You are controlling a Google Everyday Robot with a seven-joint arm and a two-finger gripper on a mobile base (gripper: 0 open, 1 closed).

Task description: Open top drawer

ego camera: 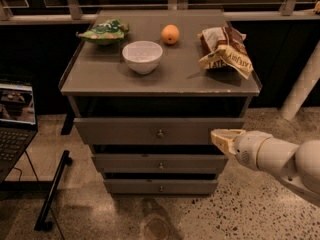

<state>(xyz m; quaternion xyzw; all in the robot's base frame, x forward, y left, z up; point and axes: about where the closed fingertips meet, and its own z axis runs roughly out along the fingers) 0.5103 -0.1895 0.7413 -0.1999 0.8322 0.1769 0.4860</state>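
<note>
The top drawer [125, 130] is the widest of three grey-brown fronts under the cabinet top, with a small round metal knob [160, 133] at its centre. Its front stands a little out from the cabinet frame. My gripper [223, 139] comes in from the right on a white arm, at the height of the top drawer's lower right corner and to the right of the knob. It touches nothing that I can see.
The mid drawer [160, 162] and the bottom drawer [160, 185] sit below. On the cabinet top [100, 74] are a white bowl [142, 56], an orange [170, 34], a green chip bag [103, 31] and a brown snack bag [225, 49]. A laptop [15, 119] stands at left.
</note>
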